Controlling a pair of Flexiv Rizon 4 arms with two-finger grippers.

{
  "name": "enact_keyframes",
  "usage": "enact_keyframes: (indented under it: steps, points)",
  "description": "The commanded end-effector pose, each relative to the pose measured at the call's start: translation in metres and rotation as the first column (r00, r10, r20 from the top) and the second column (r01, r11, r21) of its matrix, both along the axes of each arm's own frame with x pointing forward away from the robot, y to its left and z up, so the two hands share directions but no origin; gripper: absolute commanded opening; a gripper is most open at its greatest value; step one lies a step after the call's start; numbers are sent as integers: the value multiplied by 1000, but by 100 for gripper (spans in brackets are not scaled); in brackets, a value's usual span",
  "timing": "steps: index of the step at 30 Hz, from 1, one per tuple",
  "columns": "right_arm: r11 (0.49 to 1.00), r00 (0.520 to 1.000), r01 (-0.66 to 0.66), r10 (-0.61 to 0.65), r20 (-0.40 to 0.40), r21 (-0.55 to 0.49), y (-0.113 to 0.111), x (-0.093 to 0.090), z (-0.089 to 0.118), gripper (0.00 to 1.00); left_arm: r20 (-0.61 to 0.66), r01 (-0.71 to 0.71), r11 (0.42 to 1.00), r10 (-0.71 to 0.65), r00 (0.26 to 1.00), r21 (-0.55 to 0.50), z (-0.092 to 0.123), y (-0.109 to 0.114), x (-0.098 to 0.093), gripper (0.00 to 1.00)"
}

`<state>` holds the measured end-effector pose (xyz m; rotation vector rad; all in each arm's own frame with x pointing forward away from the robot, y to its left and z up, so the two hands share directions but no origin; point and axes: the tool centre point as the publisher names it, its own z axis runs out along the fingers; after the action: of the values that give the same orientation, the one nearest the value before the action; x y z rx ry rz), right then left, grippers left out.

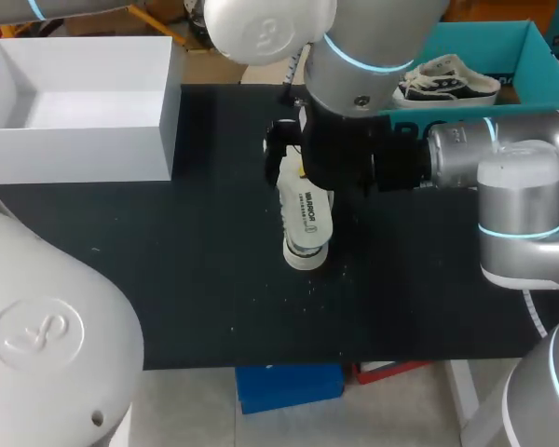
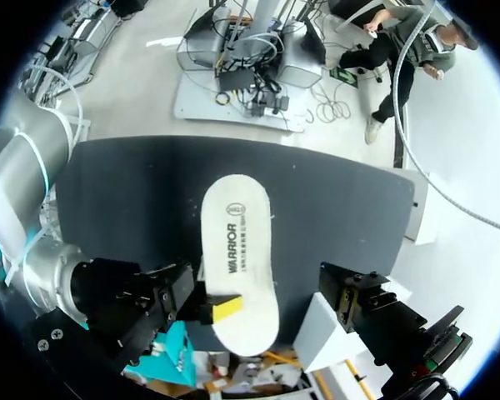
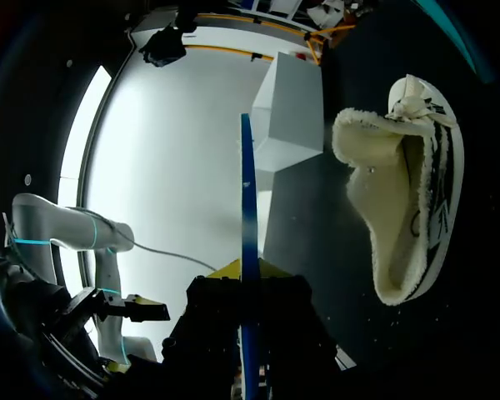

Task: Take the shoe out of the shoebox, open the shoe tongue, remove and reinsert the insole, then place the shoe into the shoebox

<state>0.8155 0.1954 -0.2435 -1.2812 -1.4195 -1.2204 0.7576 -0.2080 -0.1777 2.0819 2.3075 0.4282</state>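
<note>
Clamping one insole [image 2: 237, 242], right end effector [image 3: 243, 275] closed, one shoe [image 3: 404, 208] nearby, one shoebox [image 1: 74, 154]

Black desk [image 1: 168, 270] carries an open white box [image 1: 74, 154] at far left, a teal shoebox [image 1: 531, 56] at far right, and a white shoe [image 3: 417, 192] near its middle.

Soft, even overhead light fills the head view: the white box [image 1: 74, 154] is bright, and the black bench [image 1: 168, 279] is matte with hardly any shadow. In the left wrist view the insole [image 2: 237, 242] stands out pale. The right wrist view is dim. Glare washes out one side, leaving the right gripper [image 3: 246, 279] seemingly a silhouette.
</note>
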Motion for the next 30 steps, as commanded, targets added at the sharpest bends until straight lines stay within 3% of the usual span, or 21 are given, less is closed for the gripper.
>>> enact_keyframes:
  steps: [1,12,30]
  points:
    - [1000,1000,3,-3,0,0,1,0,0,0,-6,28,996,-29,1000,-81,-4,9,6,100]
    - [1000,1000,3,-3,0,0,1,0,0,0,-6,47,994,-48,999,-96,1,9,27,100]
    - [1000,1000,3,-3,0,0,1,0,0,0,-7,66,990,-67,998,-126,8,17,116,100]
